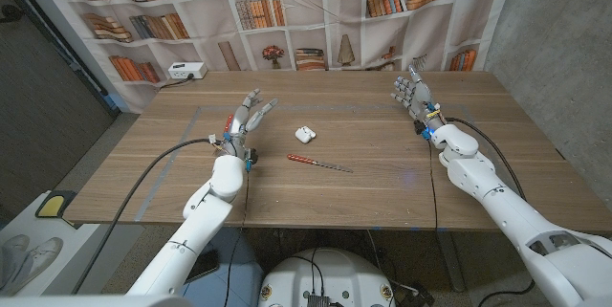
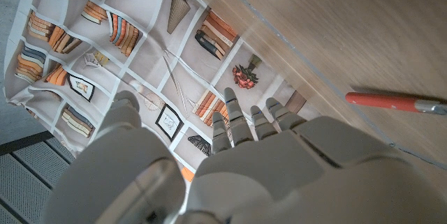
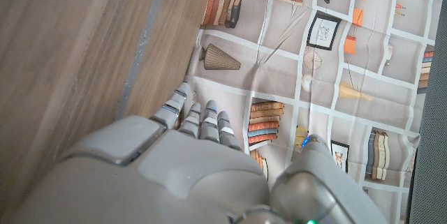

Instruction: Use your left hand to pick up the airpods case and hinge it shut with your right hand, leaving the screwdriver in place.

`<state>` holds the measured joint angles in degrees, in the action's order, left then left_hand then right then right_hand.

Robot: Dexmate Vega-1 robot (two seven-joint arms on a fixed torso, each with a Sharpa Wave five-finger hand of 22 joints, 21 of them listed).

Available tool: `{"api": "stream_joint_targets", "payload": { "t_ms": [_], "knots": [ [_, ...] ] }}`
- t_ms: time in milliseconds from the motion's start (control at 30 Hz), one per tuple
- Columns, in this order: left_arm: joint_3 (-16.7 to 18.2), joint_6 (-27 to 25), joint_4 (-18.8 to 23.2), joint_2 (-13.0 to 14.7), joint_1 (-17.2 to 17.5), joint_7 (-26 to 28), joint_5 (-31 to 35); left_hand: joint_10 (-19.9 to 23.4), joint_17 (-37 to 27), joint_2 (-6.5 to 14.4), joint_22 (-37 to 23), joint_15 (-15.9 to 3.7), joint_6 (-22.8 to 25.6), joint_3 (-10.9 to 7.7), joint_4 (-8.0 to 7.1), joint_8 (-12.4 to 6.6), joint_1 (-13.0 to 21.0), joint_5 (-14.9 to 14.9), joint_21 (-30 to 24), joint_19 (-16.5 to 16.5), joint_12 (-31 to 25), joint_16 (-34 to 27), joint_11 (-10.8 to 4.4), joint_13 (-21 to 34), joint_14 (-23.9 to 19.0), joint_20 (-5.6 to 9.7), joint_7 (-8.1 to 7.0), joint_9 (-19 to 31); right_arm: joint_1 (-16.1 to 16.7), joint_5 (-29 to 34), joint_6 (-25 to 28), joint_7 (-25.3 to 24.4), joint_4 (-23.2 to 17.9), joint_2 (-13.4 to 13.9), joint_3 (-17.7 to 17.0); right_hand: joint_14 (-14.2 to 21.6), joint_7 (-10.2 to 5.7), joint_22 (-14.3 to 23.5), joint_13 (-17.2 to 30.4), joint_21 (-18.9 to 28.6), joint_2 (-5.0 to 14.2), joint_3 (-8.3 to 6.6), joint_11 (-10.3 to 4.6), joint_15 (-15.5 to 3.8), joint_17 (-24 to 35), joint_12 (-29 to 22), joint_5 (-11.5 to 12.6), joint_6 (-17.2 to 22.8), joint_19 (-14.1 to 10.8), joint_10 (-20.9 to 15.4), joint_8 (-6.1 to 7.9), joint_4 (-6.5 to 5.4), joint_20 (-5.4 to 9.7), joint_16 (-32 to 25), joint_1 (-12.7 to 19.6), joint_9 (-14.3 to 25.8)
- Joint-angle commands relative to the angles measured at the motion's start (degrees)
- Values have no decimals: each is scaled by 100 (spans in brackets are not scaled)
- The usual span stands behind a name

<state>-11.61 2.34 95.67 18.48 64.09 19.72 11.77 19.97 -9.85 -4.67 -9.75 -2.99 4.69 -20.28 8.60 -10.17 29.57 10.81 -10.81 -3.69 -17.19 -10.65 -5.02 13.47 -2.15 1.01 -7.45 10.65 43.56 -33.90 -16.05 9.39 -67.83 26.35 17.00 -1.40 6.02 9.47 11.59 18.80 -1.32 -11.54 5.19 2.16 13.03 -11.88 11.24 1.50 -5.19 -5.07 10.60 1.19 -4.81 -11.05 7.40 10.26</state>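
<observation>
White airpods case (image 1: 305, 135) is seen lying open mid-table, just beyond the red-handled screwdriver (image 1: 318, 162); with fingers spread and empty, the left hand (image 1: 246, 119) should be brought down onto the case from its own side, while the right hand (image 1: 412, 91), also spread, waits well apart.

We record the table (image 1: 382, 168) as wood with a matt, fine-grained finish and pale tape lines on it. The airpods case (image 1: 305, 135) looks like smooth, glossy white plastic. The screwdriver (image 1: 318, 163) has a glossy red plastic handle and a thin grey metal shaft. The left hand (image 1: 247, 119) and right hand (image 1: 412, 92) show smooth, matt light-grey plastic shells with darker metal-looking parts between the fingers. The bookshelf backdrop (image 1: 316, 10) reads as printed cloth, matt, with visible creases. The cables (image 1: 163, 164) have black, slightly shiny sheathing.
</observation>
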Motion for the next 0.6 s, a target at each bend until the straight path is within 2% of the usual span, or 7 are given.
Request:
{"api": "stream_joint_targets", "payload": {
  "t_ms": [33,200,333,400,433,500,600],
  "knots": [
    [-120,-597,301,87,60,121,530,-57,-22,-93,-9,-14,-419,23,57,37,154,45,-9,-58,69,-38,-35,27,0,6,108,6,-14,-47,-35,47,71,-7,-37,-30,-34,10,16,-41,32,-2,3,19,6,16,4,-13,-21,36,38,19,-1,-25,26,26],
    [-191,-891,487,232,29,-74,733,-275,-28,-182,-10,-1,-1396,-10,122,54,597,98,5,-6,206,-13,-131,66,118,3,147,-6,-52,-35,-73,109,121,-8,-23,-32,-38,11,15,-51,35,-2,-1,15,1,16,4,-14,-25,38,38,21,-3,-26,24,25],
    [-249,-1051,569,320,-10,-220,848,-495,-32,-197,-10,37,-2213,-38,111,58,935,105,23,106,297,11,-201,119,303,19,198,-7,-33,-54,-61,75,90,-5,-46,-34,-36,11,15,-60,36,-1,-8,13,-3,17,4,-16,-28,39,38,22,-6,-26,23,25],
    [-263,-1109,599,357,-14,-288,879,-623,-34,-192,-10,41,-2786,-49,100,60,1134,99,15,148,327,5,-183,162,381,33,295,-8,-30,-38,-84,74,100,4,-48,-35,-38,11,15,-65,37,-1,-4,15,-6,16,4,-17,-29,39,37,23,-10,-27,23,25],
    [-262,-1156,619,353,-13,-326,868,-664,-34,-170,-10,49,-3072,-64,98,68,1235,95,18,183,334,8,-227,180,427,33,344,-8,-20,-74,-58,84,82,4,-62,-36,-37,11,15,-69,38,-1,-10,15,-8,17,4,-16,-30,39,38,24,-8,-27,22,25],
    [-285,-1186,613,343,-8,-265,942,-669,-34,-130,-10,59,-3387,-93,101,62,1375,90,18,211,326,6,-251,202,470,30,405,-9,12,-43,-38,11,28,23,-64,-36,-38,11,15,-75,39,0,-7,14,-11,18,4,-17,-33,44,38,24,-6,-27,21,25],
    [-309,-1348,682,337,2,-309,1007,-534,-32,-102,-9,65,-3537,-111,97,34,1473,78,19,236,268,-5,-271,218,478,11,441,-9,25,-63,-45,27,37,21,-74,-39,-34,12,15,-87,41,0,3,19,-16,18,3,-18,-34,44,37,26,-9,-28,20,25]
  ]
}}
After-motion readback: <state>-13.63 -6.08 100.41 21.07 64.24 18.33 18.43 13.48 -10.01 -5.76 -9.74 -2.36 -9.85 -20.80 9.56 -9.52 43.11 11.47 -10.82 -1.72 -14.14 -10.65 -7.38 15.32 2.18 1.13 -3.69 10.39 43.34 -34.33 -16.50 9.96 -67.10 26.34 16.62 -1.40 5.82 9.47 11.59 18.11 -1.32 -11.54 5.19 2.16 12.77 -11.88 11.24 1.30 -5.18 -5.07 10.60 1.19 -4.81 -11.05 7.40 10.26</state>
